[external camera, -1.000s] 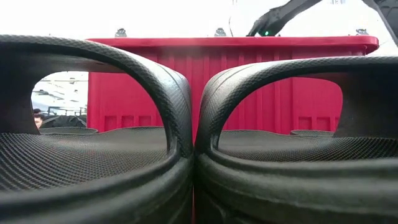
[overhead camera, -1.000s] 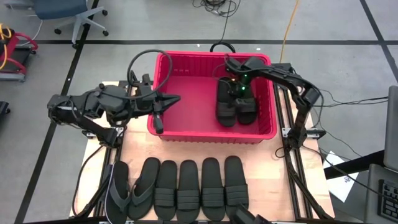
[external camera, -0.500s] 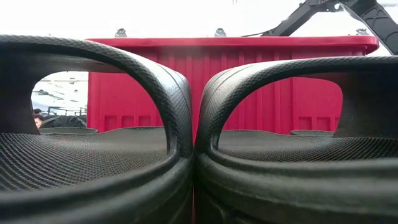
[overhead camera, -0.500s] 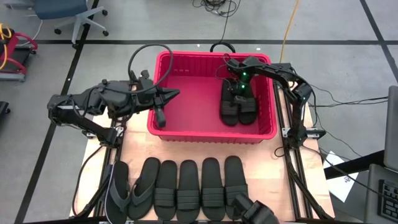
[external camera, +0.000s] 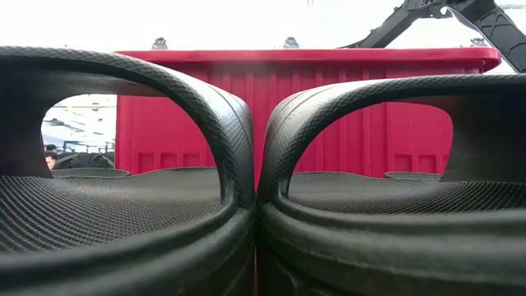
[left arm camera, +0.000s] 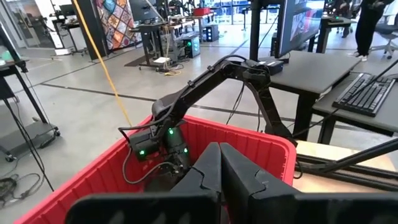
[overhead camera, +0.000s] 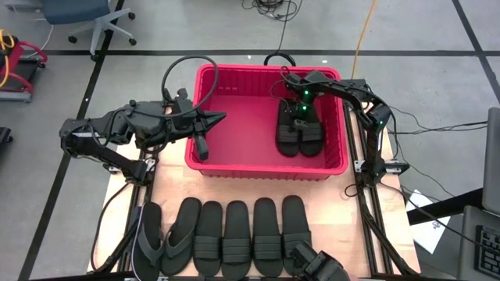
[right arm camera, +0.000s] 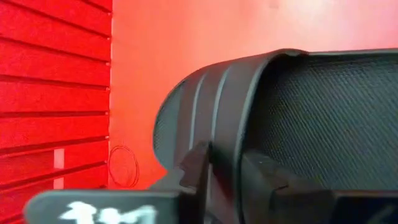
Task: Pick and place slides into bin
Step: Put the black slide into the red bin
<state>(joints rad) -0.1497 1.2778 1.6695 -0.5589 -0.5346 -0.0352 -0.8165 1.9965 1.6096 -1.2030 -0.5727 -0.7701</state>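
The red bin (overhead camera: 266,173) stands at the middle of the table, and two black slides lie side by side in its right half. My right gripper (overhead camera: 295,113) reaches down into the bin and is opening to let go of the left one (overhead camera: 287,134); the other slide (overhead camera: 311,134) lies beside it. Several more slides (overhead camera: 234,238) lie in a row on their soles along the near edge. My left gripper (overhead camera: 201,148) hangs shut and holding nothing over the bin's left half, pointing across the bin (left arm camera: 219,171). My right gripper (right arm camera: 227,171) has the edge of the slide's ribbed strap (right arm camera: 225,146) between its two fingers. One finger (right arm camera: 267,183) is under the strap on the footbed side, the other on the strap's outside. The fingers slant down from the bin's far right. The slide seems to lie flat on the bin's floor.
The bin's slotted walls and thick rim (external camera: 312,56) stand around my right gripper. In the low view two slide straps (external camera: 246,140) arch close in front of the bin. Cables (overhead camera: 183,74) loop over the bin's far left corner. A dark device (overhead camera: 312,265) sits at the near edge.
My right gripper has gone down into the bin with the slide. The slide has sunk and shifted a little toward the table's right, and now lies close beside the other one.
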